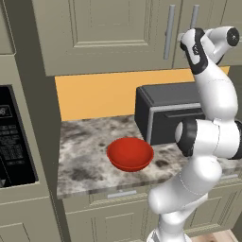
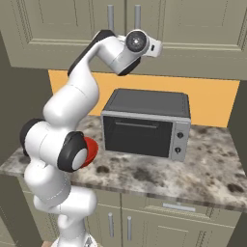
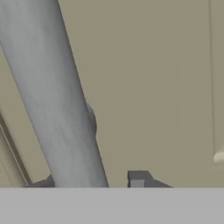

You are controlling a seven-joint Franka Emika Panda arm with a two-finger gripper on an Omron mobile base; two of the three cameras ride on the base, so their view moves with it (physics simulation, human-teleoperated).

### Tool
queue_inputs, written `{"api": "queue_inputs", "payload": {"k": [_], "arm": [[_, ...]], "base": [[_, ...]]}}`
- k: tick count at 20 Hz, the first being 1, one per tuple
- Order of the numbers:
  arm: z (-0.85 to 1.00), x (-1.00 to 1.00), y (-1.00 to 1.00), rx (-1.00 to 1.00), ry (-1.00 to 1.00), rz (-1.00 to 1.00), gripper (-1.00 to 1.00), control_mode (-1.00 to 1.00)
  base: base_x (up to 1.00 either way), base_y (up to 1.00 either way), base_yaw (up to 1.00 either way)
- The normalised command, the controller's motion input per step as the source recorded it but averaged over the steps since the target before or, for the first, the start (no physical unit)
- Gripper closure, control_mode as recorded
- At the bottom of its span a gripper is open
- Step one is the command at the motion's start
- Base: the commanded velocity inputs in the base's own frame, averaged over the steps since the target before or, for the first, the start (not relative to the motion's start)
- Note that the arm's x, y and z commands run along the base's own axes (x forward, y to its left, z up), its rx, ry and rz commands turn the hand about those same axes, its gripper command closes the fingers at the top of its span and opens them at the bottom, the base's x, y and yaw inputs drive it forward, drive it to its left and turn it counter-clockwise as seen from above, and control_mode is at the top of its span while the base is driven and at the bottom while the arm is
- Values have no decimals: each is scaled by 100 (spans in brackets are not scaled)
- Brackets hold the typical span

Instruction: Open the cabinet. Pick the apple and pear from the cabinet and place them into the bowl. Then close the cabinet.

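Observation:
The cabinet (image 1: 113, 33) hangs above the counter with both doors shut, so the apple and pear are hidden. My gripper (image 3: 89, 181) is raised to the doors and straddles the right door's grey bar handle (image 3: 57, 96). The left fingertip (image 3: 41, 183) lies against the bar, while a narrow gap remains before the right fingertip (image 3: 138, 177). From the left base view the hand (image 1: 184, 42) covers the lower end of that handle (image 1: 194, 16). The red bowl (image 1: 130, 153) sits on the counter, nothing in it.
A dark toaster oven (image 2: 144, 125) stands on the marbled counter (image 2: 202, 169) right of the bowl, below the hand. A tall appliance with a black panel (image 1: 14, 137) borders the counter on the left. The left door's handle (image 1: 169, 33) is free.

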Motion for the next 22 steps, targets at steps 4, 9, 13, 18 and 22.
{"api": "queue_inputs", "payload": {"k": [4, 9, 13, 18, 22], "arm": [[0, 0, 0, 0, 0, 0, 100, -100], [0, -7, 0, 0, 0, 0, 100, -100], [0, -33, 0, 0, 0, 0, 100, -100], [0, -50, 0, 0, 0, 0, 100, -100], [0, -48, 0, 0, 0, 0, 100, -100]], "base": [[0, 0, 0], [0, 0, 0], [0, 0, 0], [0, 0, 0], [0, 0, 0]]}}
